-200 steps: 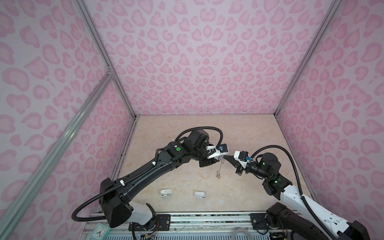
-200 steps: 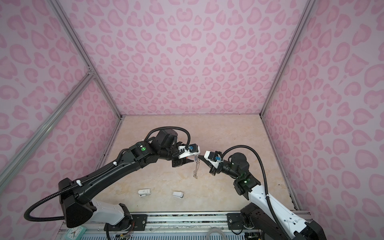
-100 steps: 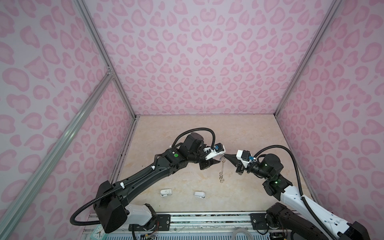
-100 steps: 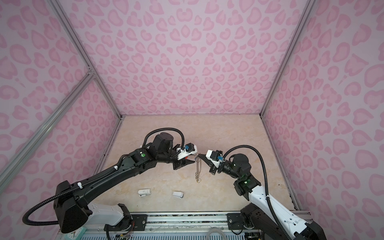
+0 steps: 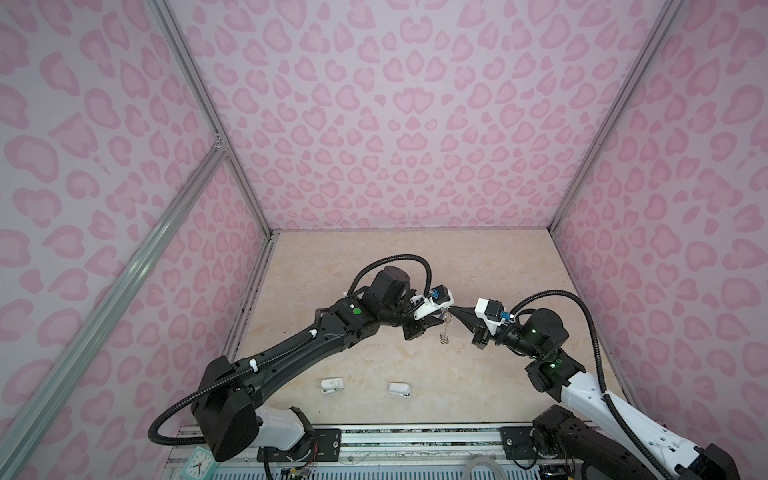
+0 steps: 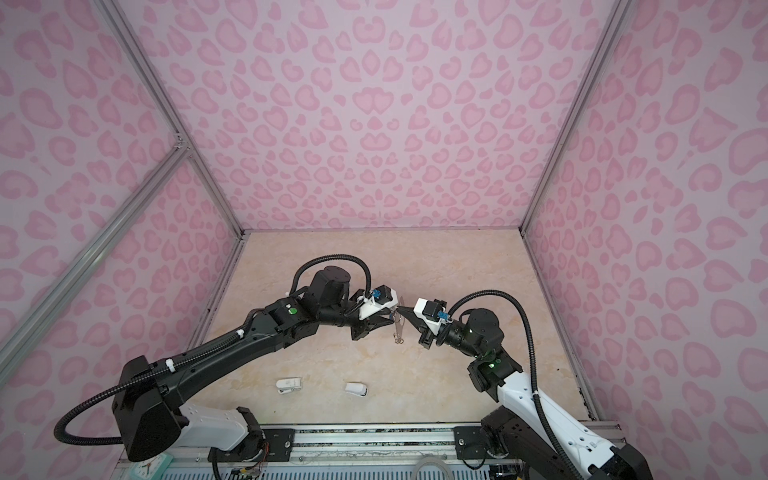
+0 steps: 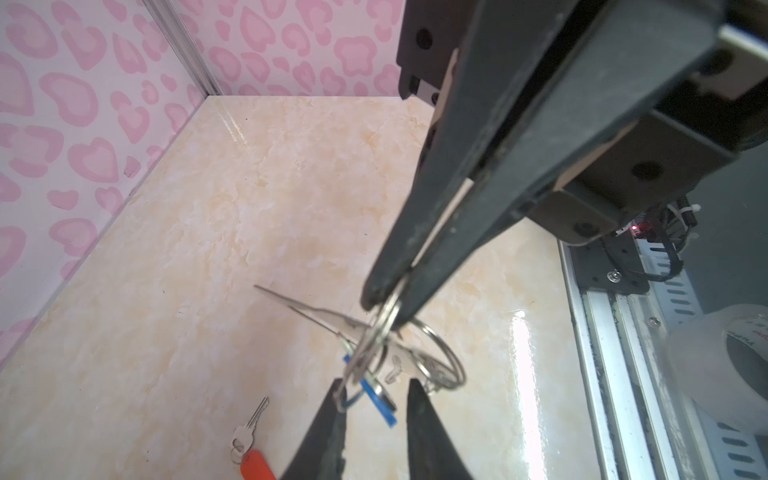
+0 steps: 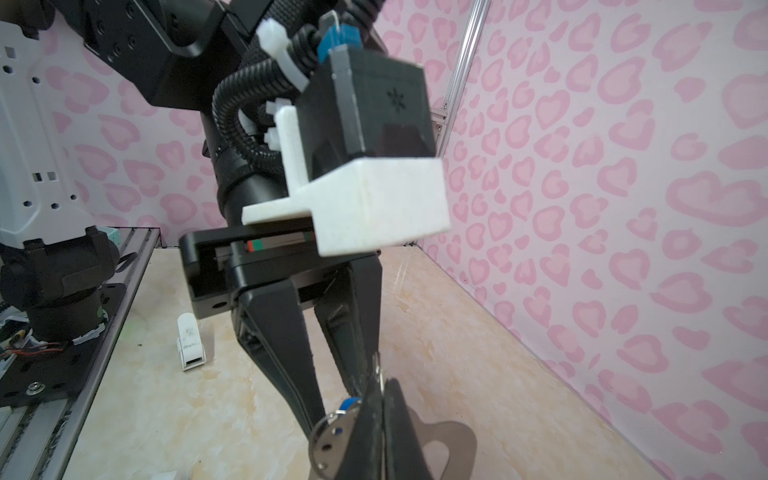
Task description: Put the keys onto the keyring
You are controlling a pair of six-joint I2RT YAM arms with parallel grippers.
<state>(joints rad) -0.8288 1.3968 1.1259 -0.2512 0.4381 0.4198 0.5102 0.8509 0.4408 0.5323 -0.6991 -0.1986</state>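
Note:
My right gripper (image 8: 380, 386) is shut on the grey metal keyring (image 8: 453, 440), which hangs edge-on below its tip (image 5: 453, 309) in both top views (image 6: 399, 332). My left gripper (image 7: 376, 384) faces it, tip to tip (image 5: 434, 322). Its jaws stand narrowly open around the blue-tagged key (image 7: 376, 399), and one finger (image 7: 332, 415) touches a wire ring. That key hangs among the keyring's rings (image 7: 436, 365). The red-tagged key (image 7: 253, 461) lies on the table below. In the right wrist view the blue tag (image 8: 349, 403) peeks out beside the left fingers (image 8: 282, 353).
Two small white plastic objects (image 5: 332, 384) (image 5: 400, 388) lie near the front edge of the beige table (image 5: 374, 266). Pink patterned walls close in three sides. A tape roll (image 7: 723, 365) sits beyond the front rail.
The left jaws have narrowed around the blue-tagged key, and the left arm has shifted slightly. The hanging keyring has swung a little. The right gripper has stayed shut in place.

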